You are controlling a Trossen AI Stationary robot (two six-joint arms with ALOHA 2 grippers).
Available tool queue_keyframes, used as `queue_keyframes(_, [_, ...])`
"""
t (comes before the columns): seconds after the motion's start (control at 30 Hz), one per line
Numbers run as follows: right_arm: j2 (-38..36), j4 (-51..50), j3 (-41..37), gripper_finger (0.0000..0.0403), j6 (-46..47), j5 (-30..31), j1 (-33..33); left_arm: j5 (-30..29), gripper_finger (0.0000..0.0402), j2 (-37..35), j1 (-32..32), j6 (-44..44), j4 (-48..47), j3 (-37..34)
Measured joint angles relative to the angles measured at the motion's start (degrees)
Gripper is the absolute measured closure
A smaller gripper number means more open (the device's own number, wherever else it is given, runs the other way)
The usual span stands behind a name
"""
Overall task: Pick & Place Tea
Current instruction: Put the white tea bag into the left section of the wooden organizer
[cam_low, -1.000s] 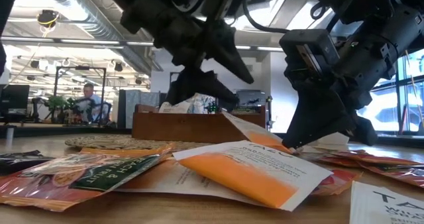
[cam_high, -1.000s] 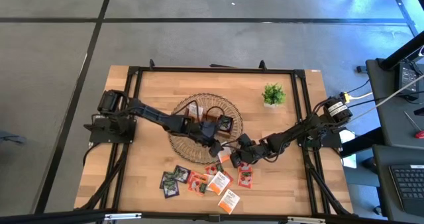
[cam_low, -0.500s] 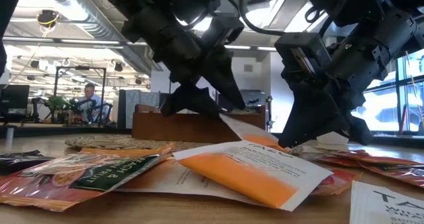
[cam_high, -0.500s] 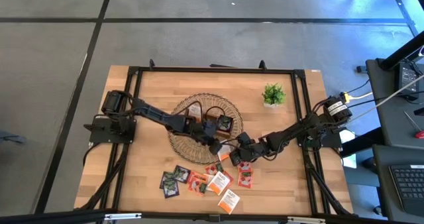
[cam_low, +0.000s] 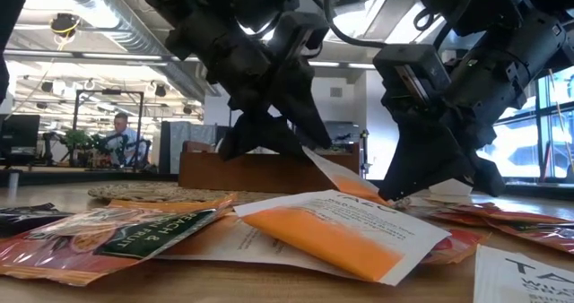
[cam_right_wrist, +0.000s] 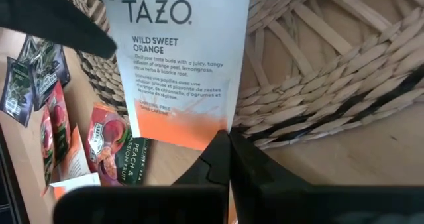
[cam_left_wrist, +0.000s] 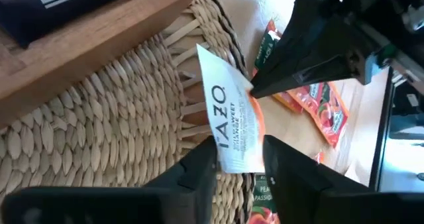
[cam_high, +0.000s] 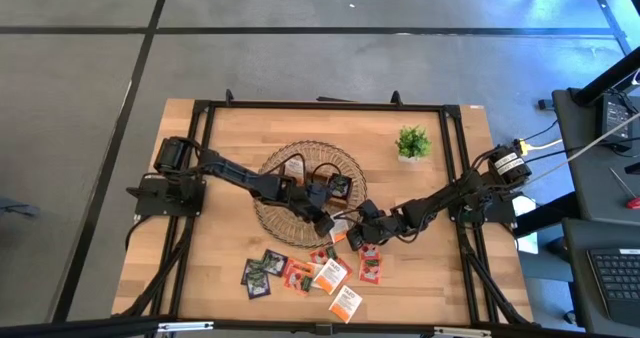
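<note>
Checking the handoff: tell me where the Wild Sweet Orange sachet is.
The Wild Sweet Orange sachet is over the woven basket's edge, between the left gripper and right gripper.
</note>
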Motion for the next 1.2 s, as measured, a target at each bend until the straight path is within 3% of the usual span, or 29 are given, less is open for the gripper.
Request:
queue_keyframes(0.4, [0.0,0.06,0.0,0.0398,-1.05,0.01,0.0,-0.49,0.0394,0.0,0.15,1.6,-0.02,0.0])
queue_keyframes(0.57, [0.0,1.19,0.0,0.0393,-4.72,-0.39,0.04,0.37,0.0398,0.0,0.17,2.06,-0.04,0.0])
queue_keyframes(0.77, [-1.49,1.84,0.0,0.0318,-5.83,-3.4,0.02,2.29,0.0399,-0.53,0.15,2.98,-0.28,0.0])
queue_keyframes(0.9, [-6.2,-2.1,0.0,0.0266,-6.75,-3.2,0.02,3.33,0.0399,-3.2,0.7,5.25,-1.62,0.0])
queue_keyframes(1.03, [-12.92,-8.87,0.02,0.0241,-8.58,-0.98,0.0,5.73,0.0399,-9.41,2.64,11.07,-6.69,0.0])
queue_keyframes(1.2, [-19.52,-14.0,0.02,0.0233,-9.18,0.82,0.0,5.98,0.0399,-20.7,6.3,25.25,-19.14,0.0])
